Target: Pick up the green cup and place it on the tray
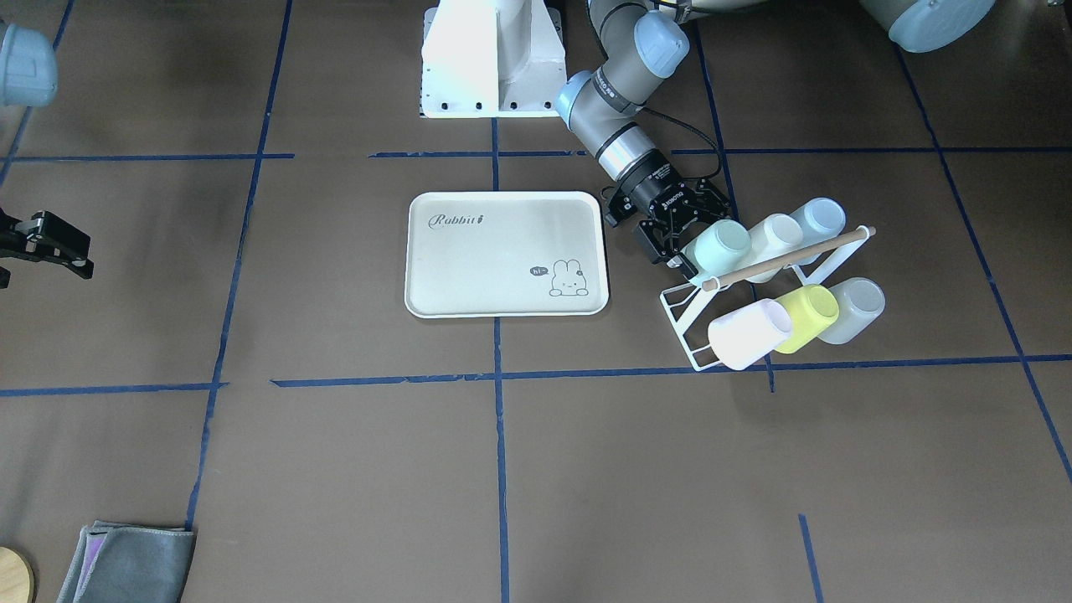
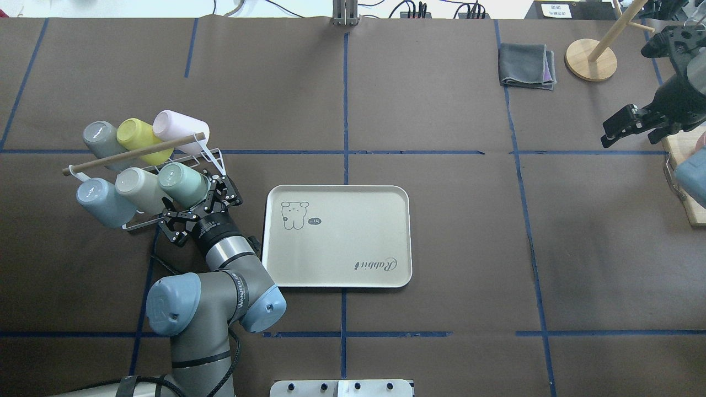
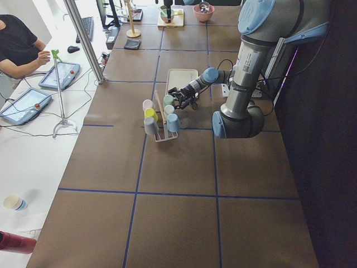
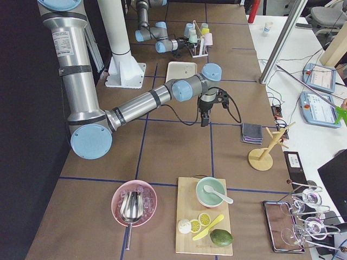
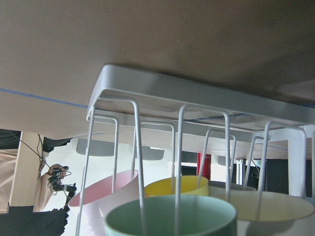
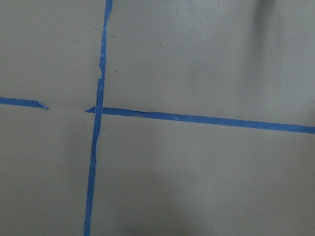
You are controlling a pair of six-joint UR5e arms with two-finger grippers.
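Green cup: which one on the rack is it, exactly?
Find the cream tray mid-table; the white wire rack stands beside it on the robot's left, holding six cups in two rows. The green cup is the end one of the row nearer the robot, closest to the tray, at the left gripper. It is pale mint, unlike the bright yellow-green cup in the far row.

White wire rack [image 5: 197, 93] stands on the brown tabletop [image 1: 335, 469], with a wooden rod [image 1: 787, 258] along its top. It holds tilted cups. One row has a pale pink cup [image 1: 748, 333], a yellow-green cup [image 1: 806, 316] and a grey cup [image 1: 852, 310]. The other has a cream cup [image 1: 775, 236] and a pale blue cup [image 1: 819, 218]. Folded grey cloth [image 2: 527, 66] lies near a wooden stand [image 2: 591, 59].
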